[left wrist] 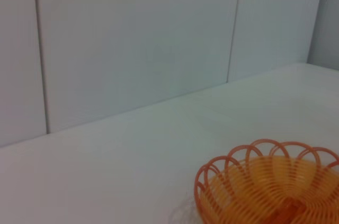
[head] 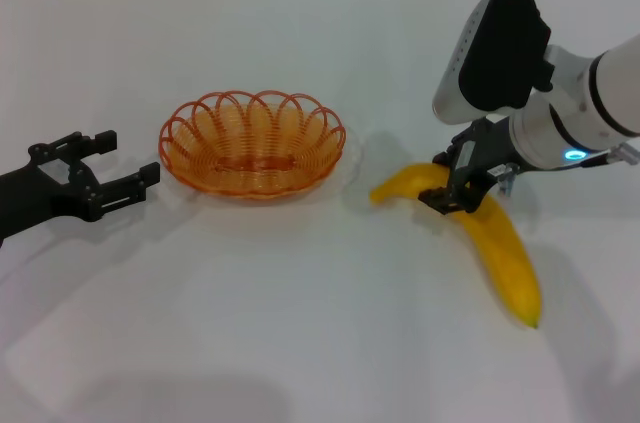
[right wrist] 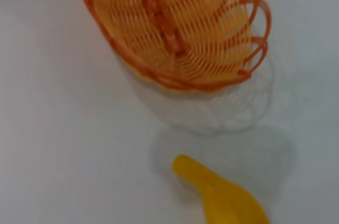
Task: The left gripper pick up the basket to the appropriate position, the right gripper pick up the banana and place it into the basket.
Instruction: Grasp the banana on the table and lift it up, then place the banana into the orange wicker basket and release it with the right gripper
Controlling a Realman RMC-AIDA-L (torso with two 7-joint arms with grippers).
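Head view: right gripper straddles one banana, hiding its middle; grip unclear. Left gripper gapes empty beside one basket.

Matte black left hand, white right arm, black hand, glowing cyan ring

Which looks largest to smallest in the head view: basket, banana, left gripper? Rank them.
1. basket, the broadest.
2. banana, close behind; the right gripper covers part of it, so this order is unsure.
3. left gripper, clearly smallest.
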